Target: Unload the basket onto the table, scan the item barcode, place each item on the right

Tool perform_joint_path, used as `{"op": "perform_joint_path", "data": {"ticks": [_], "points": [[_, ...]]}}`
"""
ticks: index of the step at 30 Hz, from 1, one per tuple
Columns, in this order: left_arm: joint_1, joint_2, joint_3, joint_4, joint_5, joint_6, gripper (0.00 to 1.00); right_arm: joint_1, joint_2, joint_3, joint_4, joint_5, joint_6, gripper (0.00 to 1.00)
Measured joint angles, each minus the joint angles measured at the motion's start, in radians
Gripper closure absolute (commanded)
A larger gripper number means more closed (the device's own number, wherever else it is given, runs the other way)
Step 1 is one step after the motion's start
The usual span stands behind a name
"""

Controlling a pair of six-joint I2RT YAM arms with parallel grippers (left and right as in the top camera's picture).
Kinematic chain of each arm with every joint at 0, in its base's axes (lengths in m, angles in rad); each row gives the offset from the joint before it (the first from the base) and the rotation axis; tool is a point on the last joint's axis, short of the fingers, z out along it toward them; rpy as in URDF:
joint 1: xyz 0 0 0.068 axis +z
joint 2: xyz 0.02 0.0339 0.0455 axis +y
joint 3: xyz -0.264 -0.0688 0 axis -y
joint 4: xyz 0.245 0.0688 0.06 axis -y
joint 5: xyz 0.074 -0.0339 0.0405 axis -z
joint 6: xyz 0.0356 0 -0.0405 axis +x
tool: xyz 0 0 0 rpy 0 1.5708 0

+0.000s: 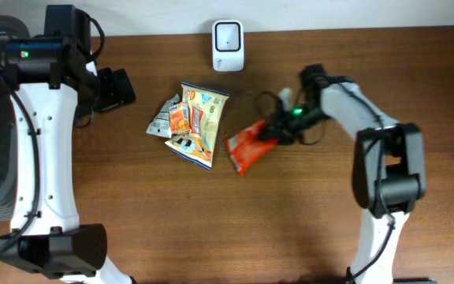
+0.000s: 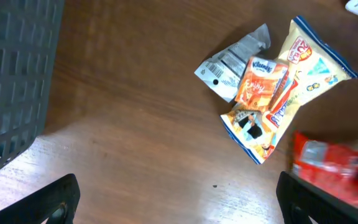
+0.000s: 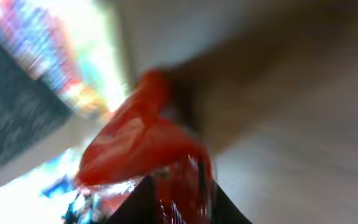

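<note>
I count four snack packs on the bench [image 1: 306, 229], one scanner [image 1: 228, 45], and one basket [image 2: 11, 81].

The scanner stands upright at the far edge of the bench. Three of the packs lie in a loose heap nearer to me than the scanner and slightly to its left. They are a yellow bag [image 1: 203, 118], an orange packet [image 1: 180, 118] resting on it, and a silver packet [image 1: 161, 120] tucked against their left side.

The fourth, the red packet [image 1: 245, 148], lies apart from that heap, nearer to me than the scanner and a little to its right. Its long axis runs on a slant. One end points up and right, away from the heap, and the other points down toward my side of the bench.

My right fingers [image 1: 274, 132] are at that upper right end, drawn narrow with the red wrapper between them. The close view is blurred, but the wrapper fills its lower middle part.

My left fingers [image 1: 120, 88] hang well to the left of the scanner, spread wide with nothing in them. The basket is farther left again, at the bench's edge.
</note>
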Motion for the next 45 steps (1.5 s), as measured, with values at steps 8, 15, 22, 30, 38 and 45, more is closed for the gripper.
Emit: {"op": "perform_joint_path", "data": {"ticks": [8,15,22,30,38,45], "points": [[0.0,0.0,0.0,0.0,0.0,0.0,0.01,0.014,-0.011,0.384,-0.33,0.479,-0.141,0.48],[0.001,0.0,0.0,-0.001,0.0,0.0,0.01,0.329,0.171,0.387,0.122,0.544,0.202,0.67],[0.001,0.0,0.0,0.0,0.0,0.0,0.01,0.542,0.237,0.392,0.258,0.523,0.297,0.67],[0.002,0.0,0.0,-0.002,0.0,0.0,0.01,0.286,0.152,0.826,-0.681,0.711,-0.031,0.87],[0.001,0.0,0.0,-0.002,0.0,0.0,0.01,0.264,0.14,0.313,-0.301,0.703,-0.049,0.83],[0.001,0.0,0.0,-0.001,0.0,0.0,0.01,0.26,0.16,0.365,-0.254,0.403,0.039,0.69]]}}
